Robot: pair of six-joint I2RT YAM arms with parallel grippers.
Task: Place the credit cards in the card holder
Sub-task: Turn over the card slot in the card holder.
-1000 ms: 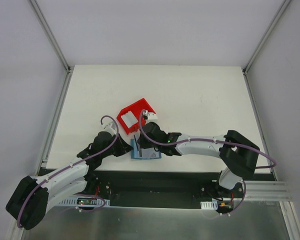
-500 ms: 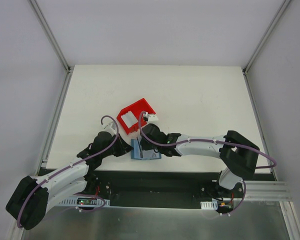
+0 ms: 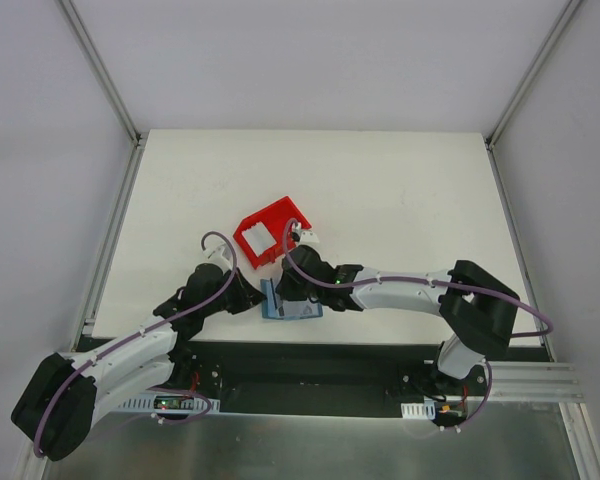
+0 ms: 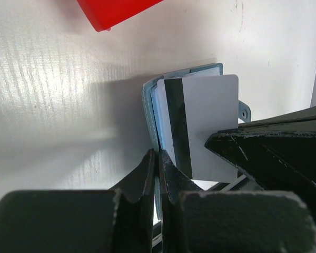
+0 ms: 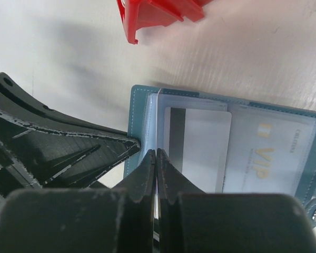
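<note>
The card holder (image 5: 139,110) is lying open on the table (image 3: 400,200), low and left of centre in the top view, just below the red bin (image 3: 270,232). It is carrying two of the credit cards (image 4: 210,121): a white striped card (image 5: 200,145) is sitting over its left half, apparently only partly in the pocket, and a pale VIP card (image 5: 268,153) is resting in the right pocket. The red bin is showing something white inside, probably more cards.

The left gripper (image 4: 158,158) is pinching shut on the holder's left edge. The right gripper (image 5: 156,158) is sitting closed at the striped card's lower left; whether it is gripping that card is unclear.

The cards are looking light, stiff and slick, so an edge pinch or a flat push is probably suiting them best. The holder is looking soft and likely to slide unless pinned.
</note>
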